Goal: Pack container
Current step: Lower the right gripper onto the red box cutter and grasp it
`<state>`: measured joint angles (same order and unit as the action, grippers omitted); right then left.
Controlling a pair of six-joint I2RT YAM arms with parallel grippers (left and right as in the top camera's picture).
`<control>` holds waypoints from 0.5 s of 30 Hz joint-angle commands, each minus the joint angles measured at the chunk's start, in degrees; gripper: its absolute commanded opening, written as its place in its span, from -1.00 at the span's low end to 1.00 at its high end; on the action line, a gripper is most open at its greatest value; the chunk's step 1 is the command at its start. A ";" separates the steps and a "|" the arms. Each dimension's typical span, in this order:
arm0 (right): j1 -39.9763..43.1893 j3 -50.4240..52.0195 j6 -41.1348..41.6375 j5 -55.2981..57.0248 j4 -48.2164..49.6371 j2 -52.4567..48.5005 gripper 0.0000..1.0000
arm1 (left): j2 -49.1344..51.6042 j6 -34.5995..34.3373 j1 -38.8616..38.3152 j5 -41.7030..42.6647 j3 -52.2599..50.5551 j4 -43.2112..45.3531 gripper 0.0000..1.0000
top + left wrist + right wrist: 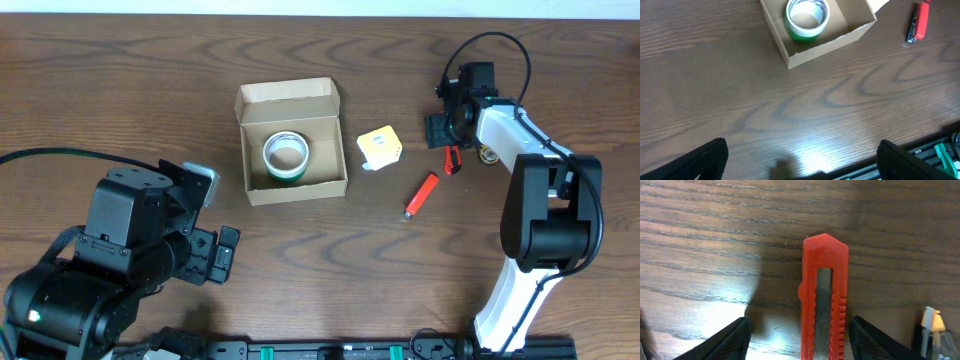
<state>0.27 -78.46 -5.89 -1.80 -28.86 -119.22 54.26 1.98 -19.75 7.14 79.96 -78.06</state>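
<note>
Right claw [800,325] stands open astride a red plastic utility knife [824,305] lying on the dark wood-grain counter [120,90], touching it on neither side. Left claw [802,147] hangs wide open and empty over the counter's front. Left of centre sits the tan cardboard box [297,190], flap lid open, a green tape roll [285,155] inside; a second red cutter [421,196] lies near the right claw.
</note>
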 commanded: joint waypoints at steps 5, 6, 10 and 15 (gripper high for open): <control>0.50 0.20 1.16 0.07 -0.22 -2.47 -0.15 | 0.00 0.83 0.13 -0.04 0.37 -0.13 0.91; 0.50 0.20 1.16 0.07 -0.26 -2.47 -0.23 | 0.00 0.83 0.13 -0.04 0.37 -0.13 0.90; 0.50 0.11 2.49 0.04 -0.28 -2.45 -0.44 | 0.00 0.83 0.13 -0.04 0.37 -0.13 0.90; 0.48 -1.09 3.74 -0.20 -1.49 -2.03 -0.51 | 0.00 0.83 0.13 -0.04 0.37 -0.13 0.91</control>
<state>0.43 -78.87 -3.55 -2.85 -29.34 -119.35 54.26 1.98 -19.77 7.14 79.96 -78.04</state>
